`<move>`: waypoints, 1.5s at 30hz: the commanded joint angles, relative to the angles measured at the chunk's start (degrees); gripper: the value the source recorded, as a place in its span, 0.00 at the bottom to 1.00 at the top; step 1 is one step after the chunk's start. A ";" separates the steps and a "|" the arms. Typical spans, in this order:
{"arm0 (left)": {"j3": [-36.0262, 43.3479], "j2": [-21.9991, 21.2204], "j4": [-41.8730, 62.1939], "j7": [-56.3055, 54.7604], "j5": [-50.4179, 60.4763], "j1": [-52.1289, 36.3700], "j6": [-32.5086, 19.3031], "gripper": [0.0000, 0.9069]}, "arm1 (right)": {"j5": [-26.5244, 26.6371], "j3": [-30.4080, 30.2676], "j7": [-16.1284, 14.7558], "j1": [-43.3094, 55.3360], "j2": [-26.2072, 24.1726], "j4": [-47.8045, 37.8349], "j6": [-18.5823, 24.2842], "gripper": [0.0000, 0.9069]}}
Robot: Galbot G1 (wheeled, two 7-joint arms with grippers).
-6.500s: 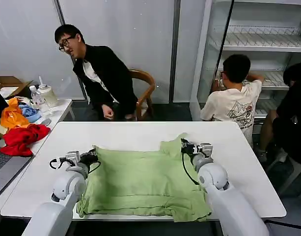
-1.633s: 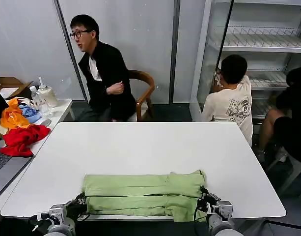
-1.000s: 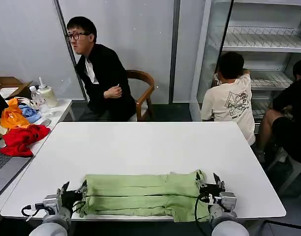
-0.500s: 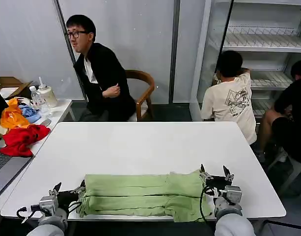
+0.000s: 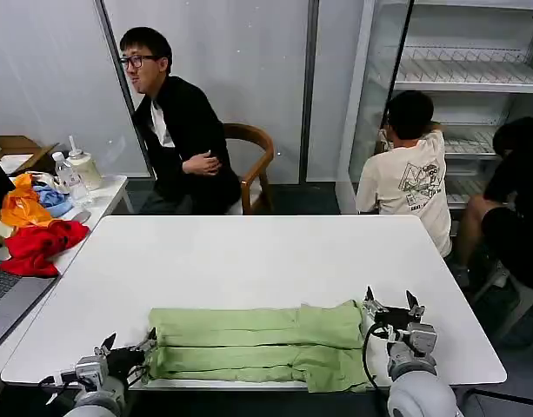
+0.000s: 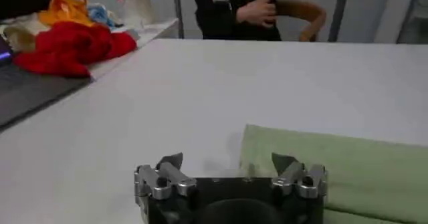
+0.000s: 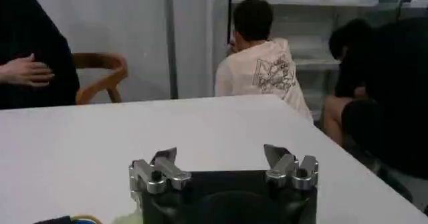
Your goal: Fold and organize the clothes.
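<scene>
Low in the frame's lower left, the left hand (image 5: 127, 347) sits released, fingers spread, just beside the left end of the green shirt (image 5: 257, 344). The right hand (image 5: 389, 306), at lower right, is likewise spread and holds nothing, just off the shirt's right end. The shirt lies folded into a long band (several layers) along the white surface (image 5: 249, 252) by its near edge.

Head camera high over the white table (image 5: 249, 252); both wrist cameras low, forward-facing across that tabletop.
</scene>
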 commanded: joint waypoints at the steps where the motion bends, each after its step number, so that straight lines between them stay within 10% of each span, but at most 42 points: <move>1: 1.44 -0.91 -0.56 0.07 -4.78 0.10 -0.45 1.00 | 0.18 0.65 -0.09 0.13 -0.06 -0.71 0.19 1.00; 35: 5.61 -2.77 1.84 -0.80 -4.51 0.21 -0.19 1.00 | -0.06 -0.91 -0.17 1.34 0.88 -1.71 0.64 1.00; 36: 5.70 -2.83 1.79 -0.80 -4.38 0.29 -0.20 0.83 | -0.06 -0.93 -0.16 1.37 0.95 -1.76 0.61 1.00; 38: 5.70 -2.83 1.73 -0.81 -4.20 0.45 -0.26 0.02 | -0.04 -1.13 -0.15 1.49 0.97 -1.82 0.66 1.00; 45: 5.68 -2.65 1.75 -0.41 -3.24 0.96 -0.42 0.01 | -0.04 -1.54 -0.08 1.79 1.37 -1.80 0.64 1.00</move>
